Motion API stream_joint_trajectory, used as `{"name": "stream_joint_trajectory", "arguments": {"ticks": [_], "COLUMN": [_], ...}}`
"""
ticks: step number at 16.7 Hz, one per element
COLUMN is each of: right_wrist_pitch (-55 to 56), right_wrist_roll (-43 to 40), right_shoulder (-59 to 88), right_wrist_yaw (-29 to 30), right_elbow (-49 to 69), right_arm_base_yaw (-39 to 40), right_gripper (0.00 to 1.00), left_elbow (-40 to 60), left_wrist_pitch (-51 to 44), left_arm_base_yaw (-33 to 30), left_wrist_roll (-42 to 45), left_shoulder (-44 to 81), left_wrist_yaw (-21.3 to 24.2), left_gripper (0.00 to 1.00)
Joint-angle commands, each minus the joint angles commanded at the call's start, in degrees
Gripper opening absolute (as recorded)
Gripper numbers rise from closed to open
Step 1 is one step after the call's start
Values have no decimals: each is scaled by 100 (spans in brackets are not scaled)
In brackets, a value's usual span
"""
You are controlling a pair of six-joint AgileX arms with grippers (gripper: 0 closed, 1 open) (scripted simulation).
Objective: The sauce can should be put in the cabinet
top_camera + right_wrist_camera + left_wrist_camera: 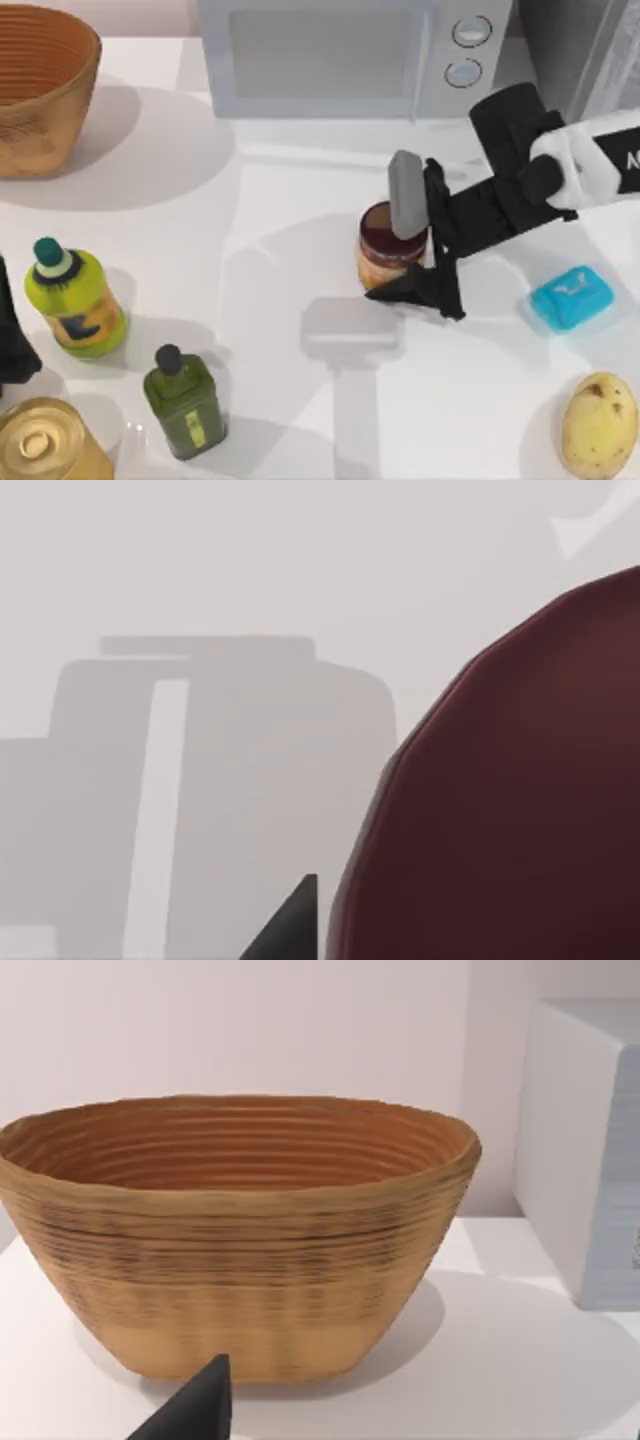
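A white worktop (pixel 280 250) was seen from above, backed by a pale wall, with a light grey microwave (pixel 350 55) bearing two round knobs at the rear centre and part of a dark grey cabinet (pixel 585 50) with a pale panel at the rear right corner. One woven basket (pixel 40 85) stood at the rear left. Two bottles were counted at the front left: a yellow-green one with a dark green cap (pixel 72 297) and a dark olive one with a black cap (pixel 183 400), the second nearer the front edge. One shiny gold can (pixel 45 445) sat at the front left corner. One blue soap-like block (pixel 570 297) and one potato (pixel 600 425) lay on the right side, the potato nearer the front. One sauce can (pixel 385 255) stood upright near the middle of the worktop, in front of the microwave and well apart from the cabinet. The right claw (pixel 410 245) was placed at the sauce can, with one grey finger over its rear edge and a dark finger beside its front; whether the can was gripped could not be told. The right wrist view gave the can's maroon top (pixel 520 800) close up against the bare worktop, with shadows cast across it. The left arm (pixel 12 340) was parked at the left edge; its wrist view gave the basket (pixel 235 1230) side-on, the microwave's side (pixel 590 1150) and one dark fingertip (pixel 195 1410), and the left claw's opening could not be judged.
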Motion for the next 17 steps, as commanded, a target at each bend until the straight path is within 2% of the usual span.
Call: {"name": "stream_joint_trajectory", "arguments": {"ticks": [10,13,17], "right_wrist_pitch": [-83,-659,-2030], "right_wrist_roll": [-1,-7,-1], "right_shoulder": [-38,-238,-725], "right_wrist_yaw": [-15,-67,-100], "right_elbow": [78,466,1216], "right_arm_base_yaw": [-11,-21,-55], "right_gripper": [0,0,0], "left_elbow": [0,0,0], "left_wrist_pitch": [0,0,0], "left_arm_base_yaw": [0,0,0], "left_wrist_roll": [0,0,0], "left_shoulder": [0,0,0], "left_wrist_yaw": [0,0,0], "left_gripper": [100,100,100]}}
